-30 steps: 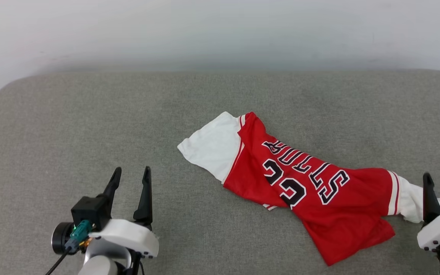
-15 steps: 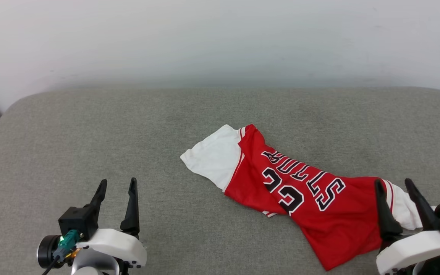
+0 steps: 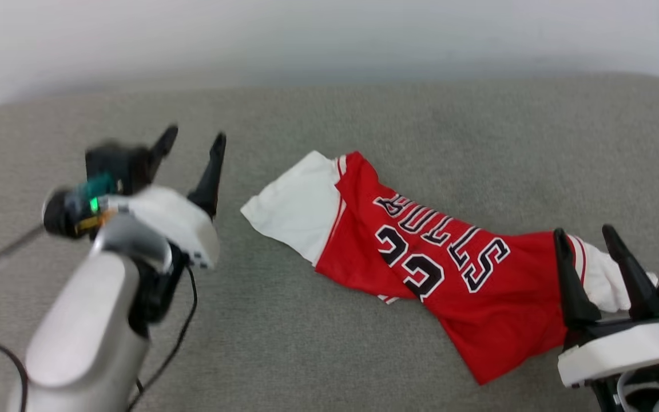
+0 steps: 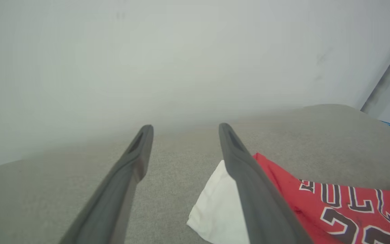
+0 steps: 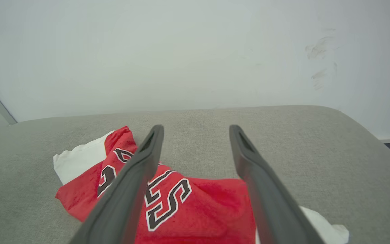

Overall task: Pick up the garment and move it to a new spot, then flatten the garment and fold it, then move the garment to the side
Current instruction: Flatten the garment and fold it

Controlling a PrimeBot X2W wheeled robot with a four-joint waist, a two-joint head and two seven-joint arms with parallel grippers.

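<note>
My left pincer (image 3: 195, 137) has its fingers apart and holds nothing. The garment (image 3: 449, 257) lies crumpled just to its right on the grey cushion (image 3: 306, 355), white sleeve nearest. My right pincer (image 3: 583, 232) is spread wide too, over the garment's other end. One finger crosses the red cloth, the other the white sleeve; I can't tell if they touch.
</note>
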